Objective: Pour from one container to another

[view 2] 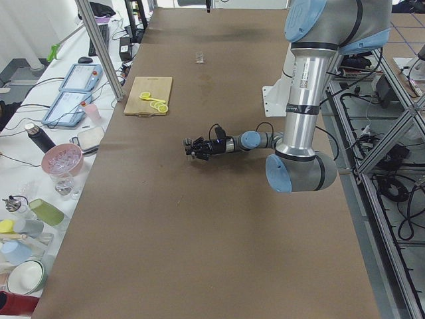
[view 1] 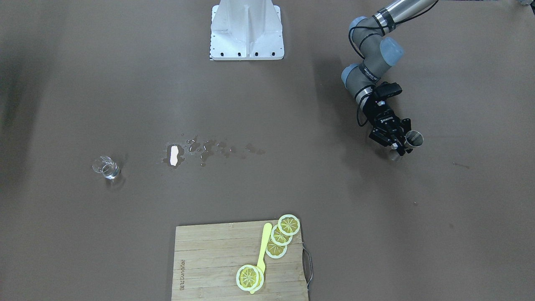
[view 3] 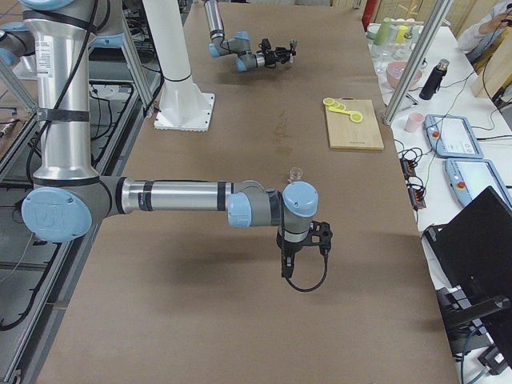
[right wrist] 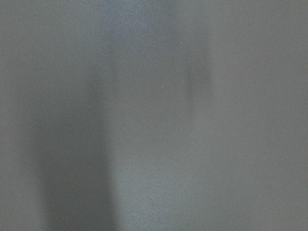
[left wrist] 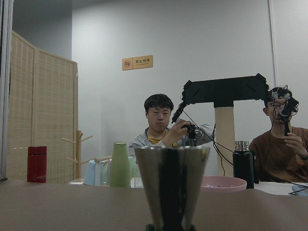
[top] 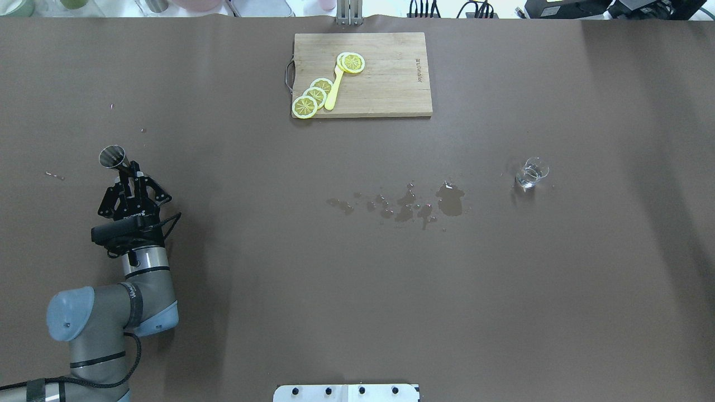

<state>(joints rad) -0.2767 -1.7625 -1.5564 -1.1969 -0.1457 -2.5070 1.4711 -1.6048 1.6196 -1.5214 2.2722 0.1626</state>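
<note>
Two vessels stood well apart. The steel jigger (top: 113, 156) was at the robot's left end of the surface (top: 290, 290), clenched at its narrow waist by the fingers of the left gripper (top: 128, 171). The glass cup (top: 532, 173), with a little clear liquid in it, stood untouched toward the right end. I could not tell whether the jigger's base rested on the surface.

To do this step well, the jigger probably had to travel toward the cup with its mouth level and the grip firm. The waist is slick metal and could twist.

The right gripper (view 3: 286, 264) showed only in the side view, pointing down, and I could not tell whether its fingers were released or clenched.

A wet spill (top: 424, 204) lay between the two vessels, on the likely route. A cutting board (top: 385, 84) with lemon slices (top: 315, 95) and a yellow utensil (top: 333, 92) sat at the far edge, out of the way.
</note>
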